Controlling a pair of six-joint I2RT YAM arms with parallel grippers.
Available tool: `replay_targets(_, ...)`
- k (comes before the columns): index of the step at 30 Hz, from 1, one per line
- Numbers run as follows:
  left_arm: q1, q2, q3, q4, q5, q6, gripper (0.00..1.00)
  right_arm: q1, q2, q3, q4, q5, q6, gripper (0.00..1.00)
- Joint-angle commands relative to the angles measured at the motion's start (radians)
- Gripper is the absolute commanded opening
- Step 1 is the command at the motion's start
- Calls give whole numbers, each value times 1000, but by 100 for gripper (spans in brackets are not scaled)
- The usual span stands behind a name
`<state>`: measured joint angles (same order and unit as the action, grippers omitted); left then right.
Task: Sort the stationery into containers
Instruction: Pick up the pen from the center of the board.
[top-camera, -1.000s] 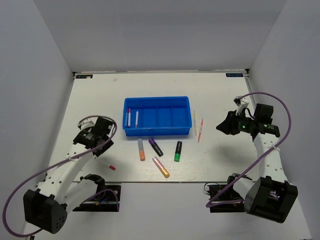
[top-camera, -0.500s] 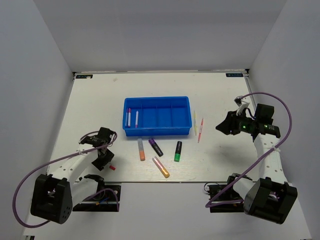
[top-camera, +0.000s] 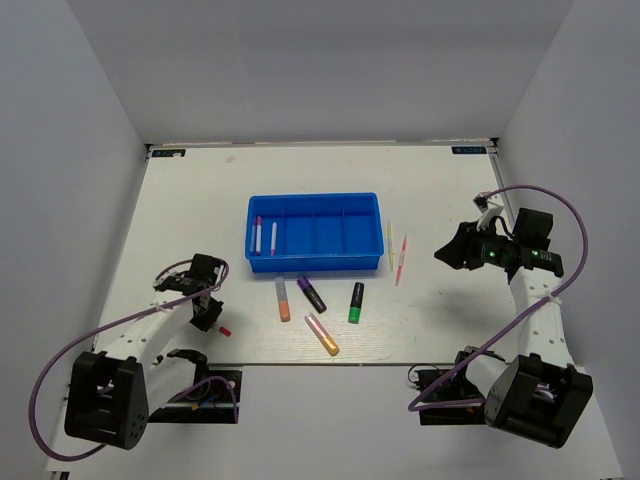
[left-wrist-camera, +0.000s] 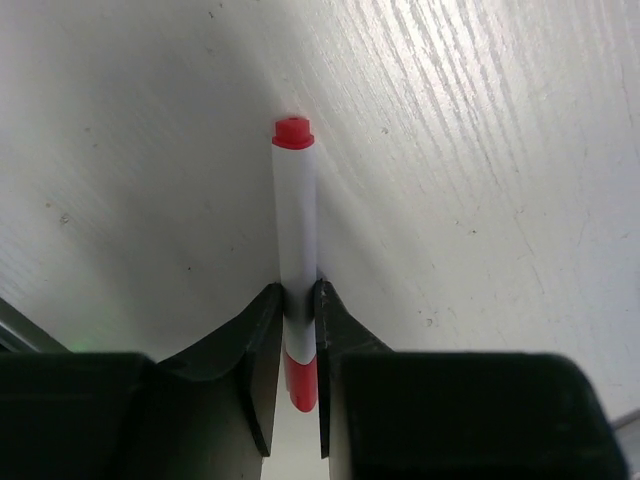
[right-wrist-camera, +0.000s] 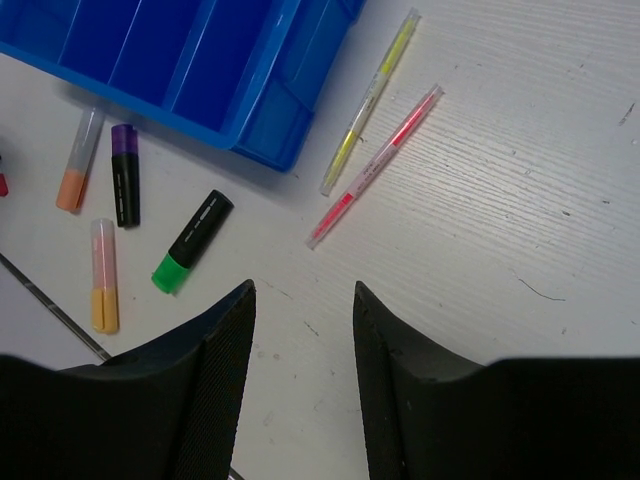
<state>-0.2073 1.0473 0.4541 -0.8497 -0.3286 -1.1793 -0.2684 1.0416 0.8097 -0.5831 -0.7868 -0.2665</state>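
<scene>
While the right end effector (right-wrist-camera: 302, 296) gapes empty, the left end effector (left-wrist-camera: 297, 302) pinches a slim red-capped pen (left-wrist-camera: 295, 210).

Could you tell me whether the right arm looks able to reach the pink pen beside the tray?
Probably yes: the pink pen lies in the open, the right tool hangs open nearby, nothing between.

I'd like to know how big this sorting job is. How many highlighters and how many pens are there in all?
Highlighters: 4 (orange, purple, green, pink-orange)
Pens: 6 (yellow, pink, red-capped, those three already in the tray)
Total: 10
</scene>
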Motion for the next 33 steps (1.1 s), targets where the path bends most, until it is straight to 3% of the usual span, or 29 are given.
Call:
replay_targets(1,23,126,-140,118,65,-40,15,-9,-11,31,-11,-28,-4,48)
replay_targets(4,28,155,-131,119,88,-5,0,-15,-8,34,-11,-31,0,48)
replay_targets(9,31,138,-108,144,123,56,0,-25,-9,32,-9,-38,0,48)
replay_targets(22,-37,5,190,-12,91,204,0,-32,-8,29,-11,-57,3,48)
replay_targets(24,-58,8,222,-8,100,217,0,-34,-5,28,-14,-58,-5,52)
replay_targets(25,-63,20,253,-5,114,233,0,-34,-3,28,-12,-61,-4,63)
replay_targets(28,-96,54,354,14,144,300,0,-32,-3,29,-15,-66,-11,78)
replay_targets(31,-153,152,529,-23,140,388,0,-34,3,32,-20,-65,-17,77)
replay_targets(33,-178,232,672,-22,145,473,0,-32,6,32,-23,-68,-19,70)
